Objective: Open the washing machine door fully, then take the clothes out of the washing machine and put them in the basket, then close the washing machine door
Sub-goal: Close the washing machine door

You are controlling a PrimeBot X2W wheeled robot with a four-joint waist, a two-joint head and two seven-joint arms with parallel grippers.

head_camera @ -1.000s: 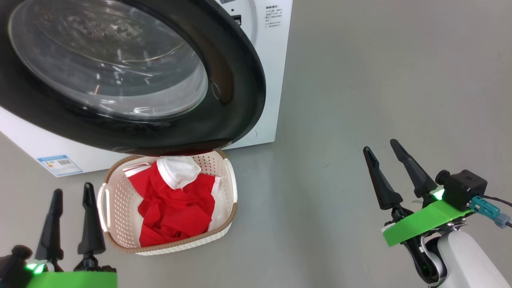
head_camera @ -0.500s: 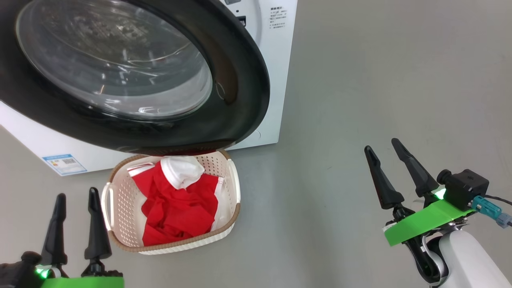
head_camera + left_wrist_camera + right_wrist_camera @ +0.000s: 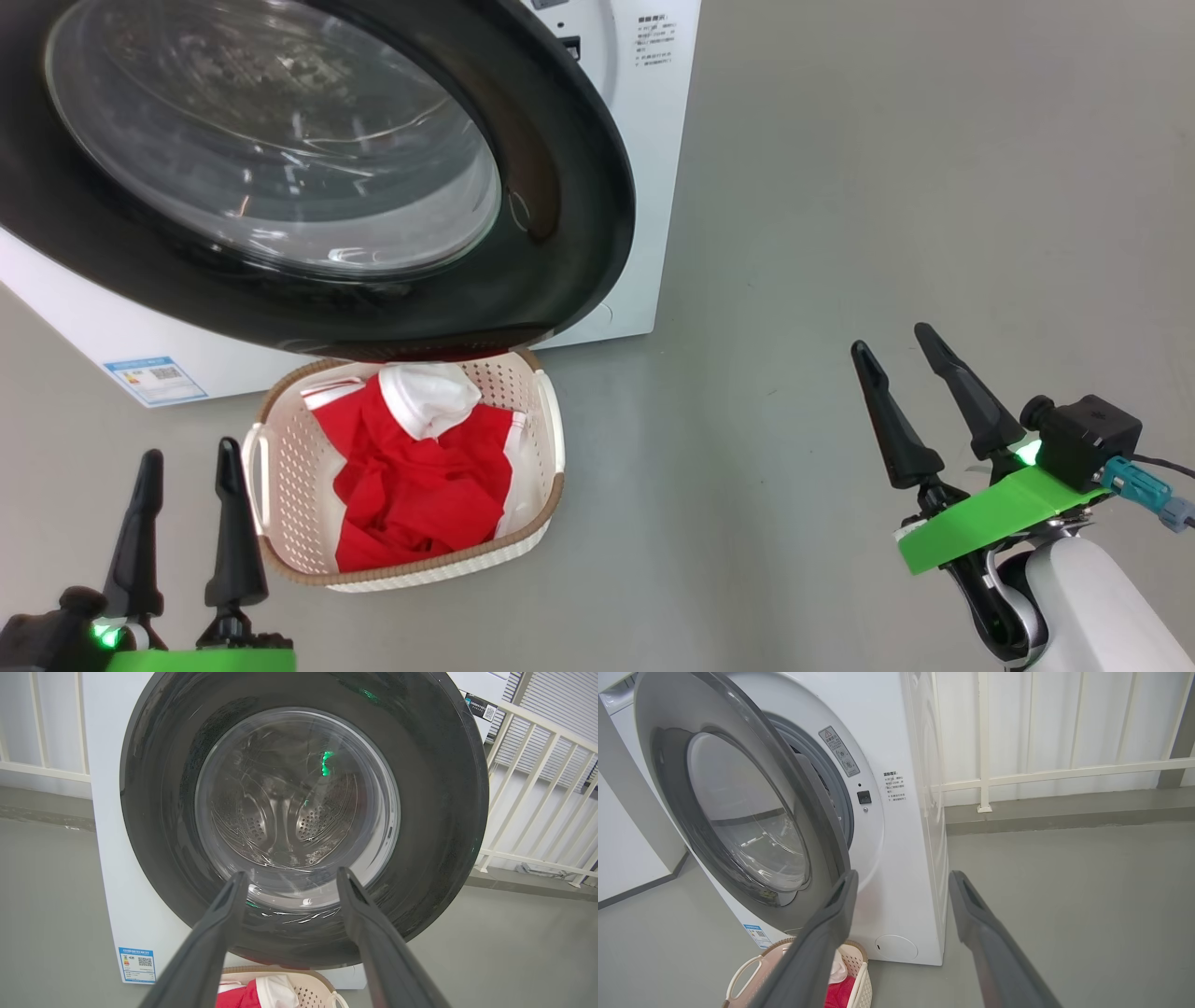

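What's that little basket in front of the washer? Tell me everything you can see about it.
The basket is small, rectangular, cream-white plastic with perforated walls, a brown woven-look rim and white loop handles on its sides. It stands upright on the grey floor, its far end under the lower edge of the open washing machine door. Red clothes with white parts lie crumpled inside. The open left gripper stands beside it, not touching.

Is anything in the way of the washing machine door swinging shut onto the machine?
Nothing visible sits between the washing machine door and the washing machine front. The basket stands on the floor under the door's lower edge, seemingly below its swing.
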